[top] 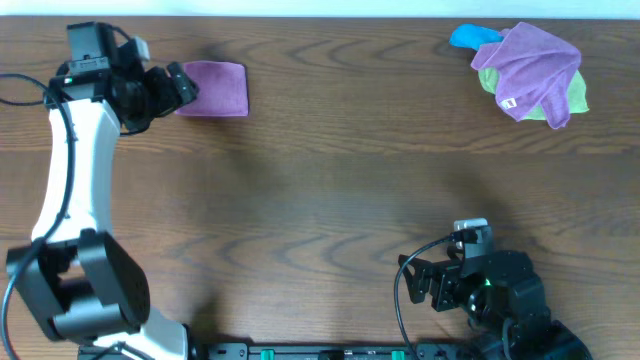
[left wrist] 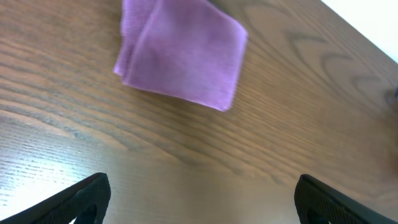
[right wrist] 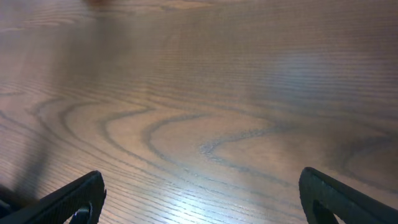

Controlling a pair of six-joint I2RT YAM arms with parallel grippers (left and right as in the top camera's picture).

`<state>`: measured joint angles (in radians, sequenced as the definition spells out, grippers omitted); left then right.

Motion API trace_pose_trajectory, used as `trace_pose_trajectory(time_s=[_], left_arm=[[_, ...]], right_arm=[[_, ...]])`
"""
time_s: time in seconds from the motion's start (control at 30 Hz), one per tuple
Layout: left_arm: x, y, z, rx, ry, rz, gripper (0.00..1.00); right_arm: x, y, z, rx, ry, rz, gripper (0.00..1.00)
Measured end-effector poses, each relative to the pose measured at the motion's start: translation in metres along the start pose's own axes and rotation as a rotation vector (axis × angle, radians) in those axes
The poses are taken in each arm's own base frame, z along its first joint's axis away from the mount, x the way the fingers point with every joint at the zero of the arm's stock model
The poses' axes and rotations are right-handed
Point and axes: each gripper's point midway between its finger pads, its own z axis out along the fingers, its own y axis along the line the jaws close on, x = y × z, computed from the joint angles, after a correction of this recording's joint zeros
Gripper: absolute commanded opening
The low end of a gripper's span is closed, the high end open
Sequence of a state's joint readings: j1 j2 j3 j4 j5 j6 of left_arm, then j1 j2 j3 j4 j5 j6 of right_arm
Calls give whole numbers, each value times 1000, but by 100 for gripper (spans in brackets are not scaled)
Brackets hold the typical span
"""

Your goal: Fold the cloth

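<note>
Purple cloth (top: 212, 88) lies folded on the table (top: 320, 190), left claw (top: 184, 86) spread beside it, right claw (right wrist: 202, 199) also spread.

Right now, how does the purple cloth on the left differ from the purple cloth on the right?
The left cloth is folded flat into a neat rectangle; the right cloth is crumpled. The left cloth lies alone; the right cloth is draped over a green cloth. The right cloth shows a white tag; the left cloth shows none. Both are purple.
</note>
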<state>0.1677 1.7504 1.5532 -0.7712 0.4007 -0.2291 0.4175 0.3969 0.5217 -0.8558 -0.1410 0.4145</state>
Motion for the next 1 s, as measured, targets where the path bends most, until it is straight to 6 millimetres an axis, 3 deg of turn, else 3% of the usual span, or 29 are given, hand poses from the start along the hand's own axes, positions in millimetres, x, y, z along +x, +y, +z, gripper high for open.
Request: trace_pose_trajectory(time_s=[0.2,0.27,0.5,0.7,1.0], left_arm=[[5,-29,-31,7,-55,85,95],[14,-33,-43,1,-43,94,96],[52,-23,-89,-86,9,106,95],[103,3,-117,-219,163,99,95],[124,10,-136,-246,178,162,95]], right_arm=[[0,0,0,0,0,0,99],[0,0,0,0,0,0,99],[0,0,0,1,0,0,99],[0,0,0,0,0,0,99],[0,0,0,0,0,0,99]])
